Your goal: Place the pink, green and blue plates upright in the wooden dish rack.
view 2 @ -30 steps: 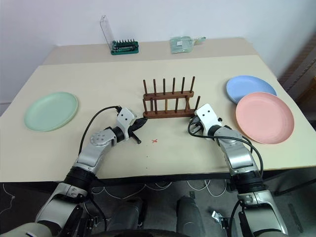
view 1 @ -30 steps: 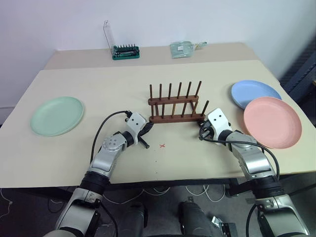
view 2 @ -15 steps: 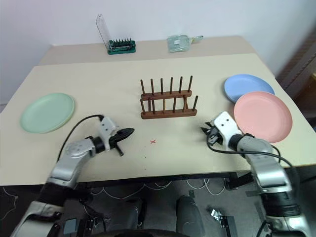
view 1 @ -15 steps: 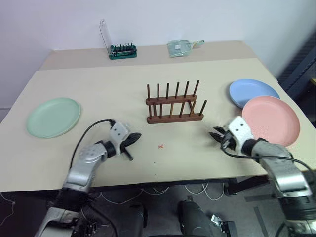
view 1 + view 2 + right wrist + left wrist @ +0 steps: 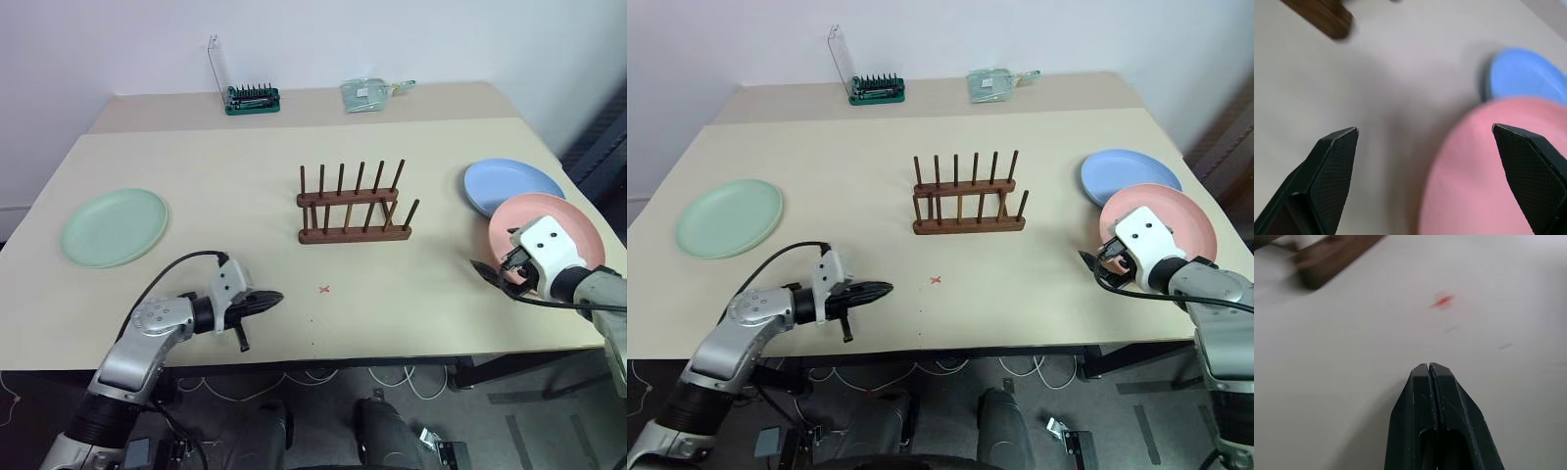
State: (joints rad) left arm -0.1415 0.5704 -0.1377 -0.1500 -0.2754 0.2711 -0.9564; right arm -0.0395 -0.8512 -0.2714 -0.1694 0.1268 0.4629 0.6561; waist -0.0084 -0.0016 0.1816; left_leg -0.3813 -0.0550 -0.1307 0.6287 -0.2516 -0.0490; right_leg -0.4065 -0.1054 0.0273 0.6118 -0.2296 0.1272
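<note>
The wooden dish rack (image 5: 353, 206) stands empty at the table's middle. A green plate (image 5: 115, 227) lies flat at the far left. At the right, the blue plate (image 5: 511, 186) lies flat with the pink plate (image 5: 563, 223) partly over its near edge. My right gripper (image 5: 1425, 129) is open at the pink plate's left rim, one finger over the table and the other over the plate, with nothing held. My left gripper (image 5: 269, 299) is shut and empty, low over the table to the front left of the rack, pointing at a red mark (image 5: 1442, 301).
A green tray of screwdriver bits (image 5: 253, 98) with an upright clear lid and a clear plastic bag (image 5: 367, 94) lie on the far strip of the table. The table's right edge runs close by the pink plate.
Both arms drew back from the rack. My right gripper swung right to the pink plate's rim and opened. My left gripper stayed shut and moved toward the table's front left.
</note>
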